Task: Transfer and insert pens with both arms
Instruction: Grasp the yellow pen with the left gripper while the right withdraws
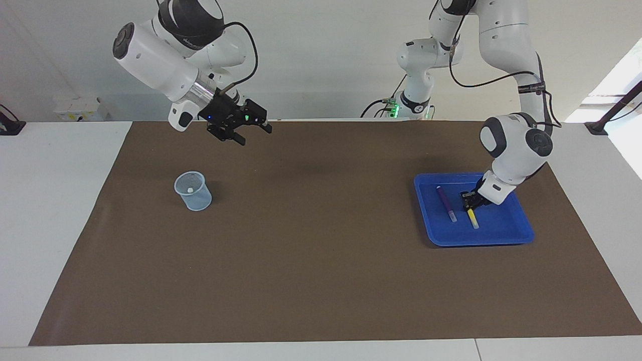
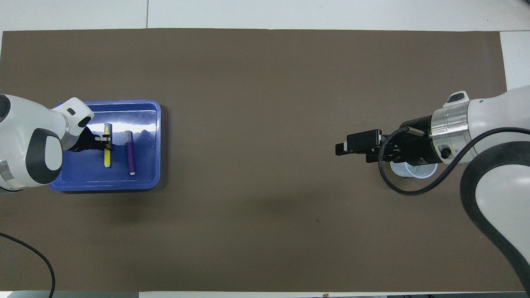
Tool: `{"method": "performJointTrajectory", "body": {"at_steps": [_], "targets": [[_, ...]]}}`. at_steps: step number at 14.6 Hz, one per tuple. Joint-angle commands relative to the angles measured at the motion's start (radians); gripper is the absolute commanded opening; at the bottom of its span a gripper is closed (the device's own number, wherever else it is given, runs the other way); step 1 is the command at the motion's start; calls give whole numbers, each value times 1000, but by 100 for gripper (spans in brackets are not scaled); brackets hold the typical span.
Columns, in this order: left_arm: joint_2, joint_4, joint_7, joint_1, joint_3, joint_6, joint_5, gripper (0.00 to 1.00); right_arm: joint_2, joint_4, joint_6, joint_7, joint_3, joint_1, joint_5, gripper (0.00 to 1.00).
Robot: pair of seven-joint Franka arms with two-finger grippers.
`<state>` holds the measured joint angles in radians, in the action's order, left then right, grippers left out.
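A blue tray (image 1: 501, 237) (image 2: 103, 186) at the left arm's end of the table holds a purple pen (image 1: 445, 202) (image 2: 131, 153) and a yellow pen (image 1: 472, 218) (image 2: 107, 156), side by side. My left gripper (image 1: 470, 200) (image 2: 107, 140) is down in the tray, shut on the yellow pen, which still lies flat. The green pen (image 2: 413, 169) stands inside a clear cup (image 1: 193, 192) (image 2: 414, 170) at the right arm's end. My right gripper (image 1: 256, 135) (image 2: 340, 149) hangs open and empty, high over the mat beside the cup.
A brown mat (image 1: 311, 260) covers most of the white table (image 1: 50, 200). In the overhead view the right arm's wrist covers part of the cup. The left arm's elbow stands above the tray's edge nearer to the robots.
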<state>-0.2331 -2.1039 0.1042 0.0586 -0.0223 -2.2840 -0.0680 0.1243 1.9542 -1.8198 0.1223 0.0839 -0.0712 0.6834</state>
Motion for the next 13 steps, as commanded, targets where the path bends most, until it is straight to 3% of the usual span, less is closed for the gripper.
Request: {"method": "performJointTrajectory", "body": {"at_steps": [1,4,8,13], "targets": [[0,1,-3,-5,4,14,17,0,11,14,-13,69,-1,10,77,100],[1,88,-44,-2,4,134,17,0,14,23,-19,123,-1,10,137,100],[17,215,-177,-8,-1,351,4,0,34,68,-114,174,0,-1,263,100],[81,314,-513,-57,-2,570,-130,0,34,83,-237,247,0,-104,283,100]]}}
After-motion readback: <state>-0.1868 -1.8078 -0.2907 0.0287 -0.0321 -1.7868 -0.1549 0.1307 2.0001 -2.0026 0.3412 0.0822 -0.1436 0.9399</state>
